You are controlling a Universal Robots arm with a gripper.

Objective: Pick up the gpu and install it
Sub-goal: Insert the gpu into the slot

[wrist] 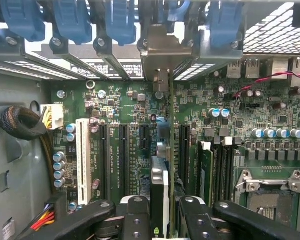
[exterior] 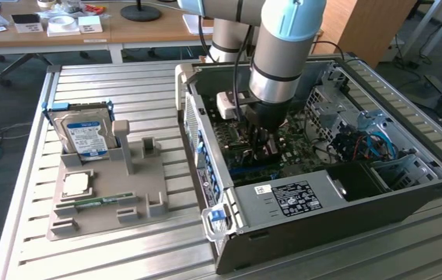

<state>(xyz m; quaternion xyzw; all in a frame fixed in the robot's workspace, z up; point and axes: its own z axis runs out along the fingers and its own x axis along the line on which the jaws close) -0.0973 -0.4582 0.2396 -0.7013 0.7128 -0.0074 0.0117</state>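
The gpu (wrist: 159,200) shows edge-on in the wrist view, a thin card standing upright over the green motherboard (wrist: 120,100). Its silver bracket (wrist: 162,55) reaches the rear slot openings of the case. My gripper (wrist: 162,220) is shut on the card, with one black finger (wrist: 135,215) on each side of it. In the exterior view my gripper (exterior: 264,143) hangs low inside the open computer case (exterior: 322,216), just above the motherboard (exterior: 299,146). Whether the card's edge sits in a slot is hidden.
Blue slot latches (wrist: 70,20) line the case's rear wall. A RAM stick (wrist: 206,170) and a CPU socket (wrist: 270,200) lie beside the card. On the exterior view's left, a grey holder (exterior: 147,181) carries a hard drive (exterior: 85,137), a CPU (exterior: 77,184) and a RAM stick (exterior: 100,201).
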